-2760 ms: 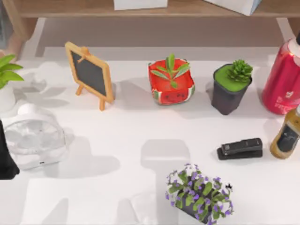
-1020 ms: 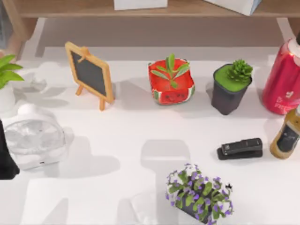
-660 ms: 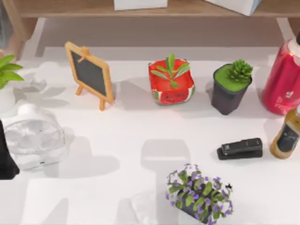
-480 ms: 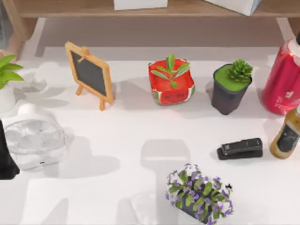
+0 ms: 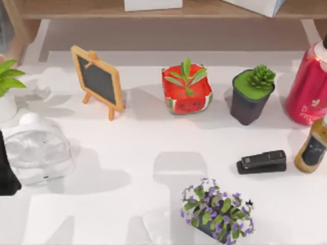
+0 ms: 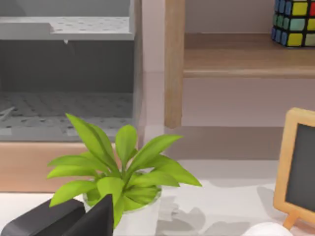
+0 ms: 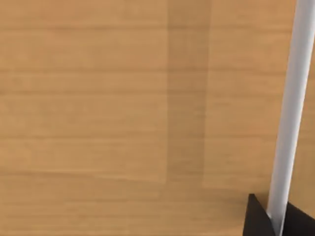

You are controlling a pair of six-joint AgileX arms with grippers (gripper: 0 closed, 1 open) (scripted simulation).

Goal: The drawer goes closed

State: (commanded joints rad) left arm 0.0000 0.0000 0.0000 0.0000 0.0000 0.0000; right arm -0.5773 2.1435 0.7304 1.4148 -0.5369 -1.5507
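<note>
1. In the right wrist view, the right gripper (image 7: pixel 276 219) sat at the lower right of the frame. Its black tips lay tight on either side of a slim white bar handle (image 7: pixel 290 98), so it looked to be pinching that bar.
2. Just behind the bar, the light wooden drawer front (image 7: pixel 98 98) took up the rest of that frame, very close to the camera. This was the task's thing.
3. My judgement is that the reach and the grip on the handle were done and the push home was left. Nothing showed how far out the drawer stood, so how much travel remained could not be told.
4. In the left wrist view, the left gripper (image 6: pixel 74 219) rested at the lower left of the frame and seemed idle. Whether it was spread or pressed together could not be told.
5. Just beyond it stood a green leafy plant in a white pot (image 6: pixel 123 172). A wood-framed small chalkboard (image 6: pixel 298 167) was at the right edge.
6. Farthest off, a wooden shelf (image 6: pixel 246 61) carried a multicoloured puzzle cube (image 6: pixel 295 22) at the upper right.
</note>
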